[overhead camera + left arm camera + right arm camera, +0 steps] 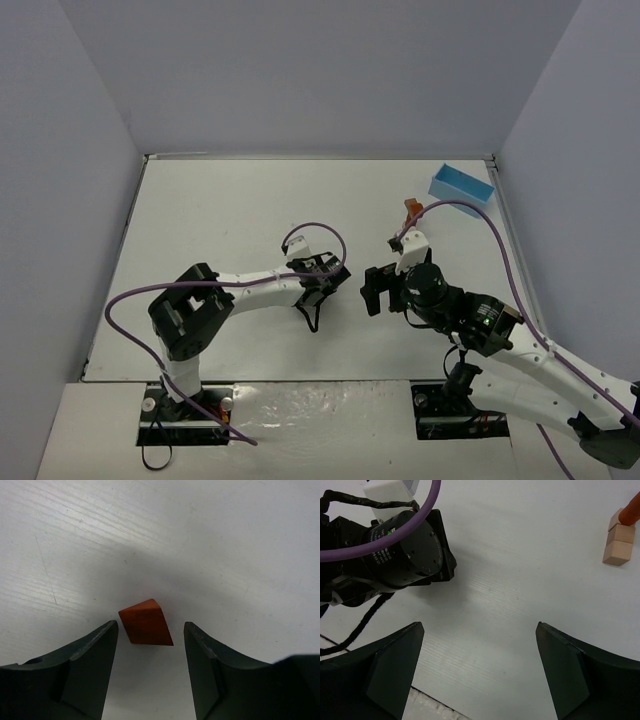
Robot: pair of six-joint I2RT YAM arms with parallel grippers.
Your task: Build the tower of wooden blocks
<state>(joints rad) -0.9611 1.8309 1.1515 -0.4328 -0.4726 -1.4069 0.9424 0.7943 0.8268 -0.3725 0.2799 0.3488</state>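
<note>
The left gripper [150, 626] hangs spread over the tabletop [225, 540]. An orange-red wedge [142, 617] lies loose between its fingers, touching neither. The right gripper [480, 627] is also spread and holds nothing. The tower [619, 542], tan cubes under a reddish piece, stands well ahead to its right. The left wrist [400, 555] crowds in ahead-left. A blue box [462, 185] lies beyond the tower.

A wedge block [148, 631] lies on the surface [225, 540] between the left hand's [150, 624] fingers. The wood block tower [619, 540] stands ahead-right of the right hand [480, 625], with the box [462, 186] beyond it.
</note>
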